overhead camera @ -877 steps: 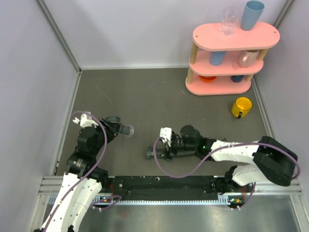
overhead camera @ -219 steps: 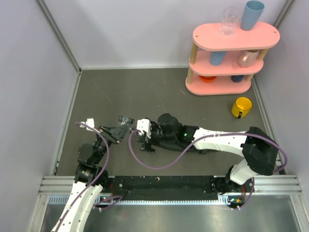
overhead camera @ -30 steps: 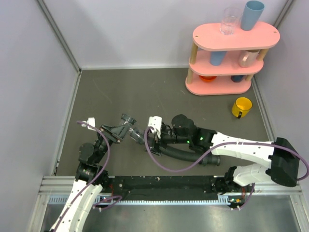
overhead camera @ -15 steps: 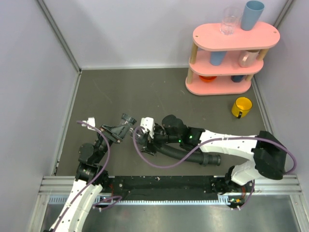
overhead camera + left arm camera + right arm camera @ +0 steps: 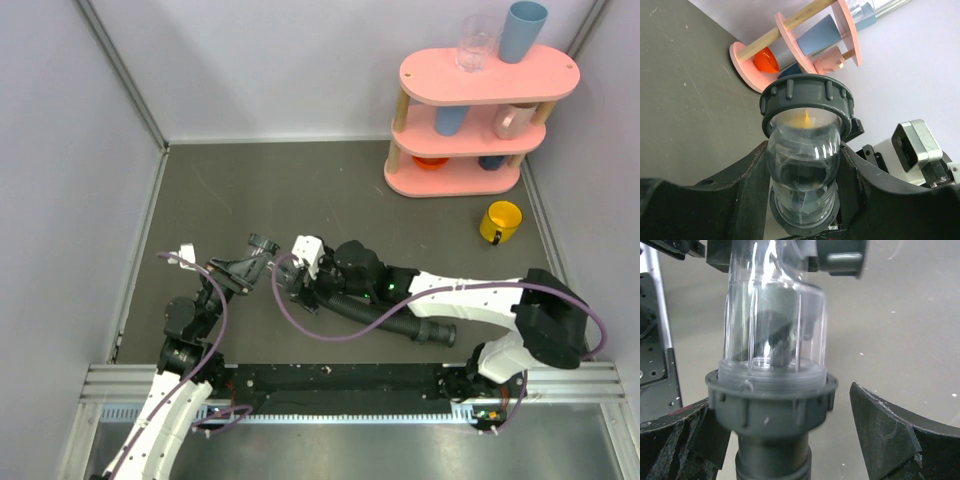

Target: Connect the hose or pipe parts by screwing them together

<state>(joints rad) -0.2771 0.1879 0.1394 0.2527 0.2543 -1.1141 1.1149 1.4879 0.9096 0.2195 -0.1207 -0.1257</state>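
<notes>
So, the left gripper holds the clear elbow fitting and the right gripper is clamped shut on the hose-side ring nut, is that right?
Not quite. The right gripper is open: the right wrist view shows its fingers spread either side of the hose-side ring nut, one clearly apart from it. The left gripper does hold the clear elbow fitting.

Top view looks down from behind; both close wrist views seemingly share the elbow fitting.

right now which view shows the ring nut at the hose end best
Right wrist: the ring nut fills the frame under the clear fitting. Left wrist mostly shows a second nut on the fitting; the top view shows it tiny and unclear.
</notes>
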